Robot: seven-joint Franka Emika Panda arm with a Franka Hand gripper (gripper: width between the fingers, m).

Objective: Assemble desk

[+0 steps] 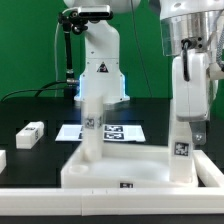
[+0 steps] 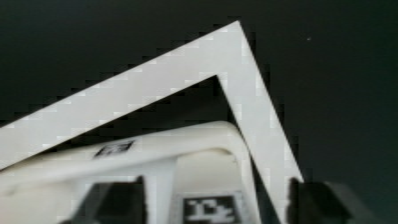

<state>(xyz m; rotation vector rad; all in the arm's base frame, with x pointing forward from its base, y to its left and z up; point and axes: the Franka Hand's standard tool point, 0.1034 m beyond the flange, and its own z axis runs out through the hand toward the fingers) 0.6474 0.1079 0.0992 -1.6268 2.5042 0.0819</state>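
Observation:
The white desk top (image 1: 120, 172) lies flat on the black table with its rim up. One square leg (image 1: 93, 125) stands upright in its far corner socket on the exterior view's left. A second leg (image 1: 183, 125), with a tag low on it, stands upright at the corner on the exterior view's right. My gripper (image 1: 190, 68) is above it, opening around its upper end. In the wrist view the tagged leg (image 2: 214, 192) sits between my dark fingers (image 2: 116, 200), gripper (image 2: 217, 208), with the desk top (image 2: 107, 160) beyond.
A loose leg (image 1: 30, 134) lies on the exterior view's left and another part (image 1: 2, 160) at that edge. The marker board (image 1: 118, 131) lies behind the desk top. A white corner fence (image 2: 231, 80) borders the work area, with its front rail (image 1: 100, 205) near.

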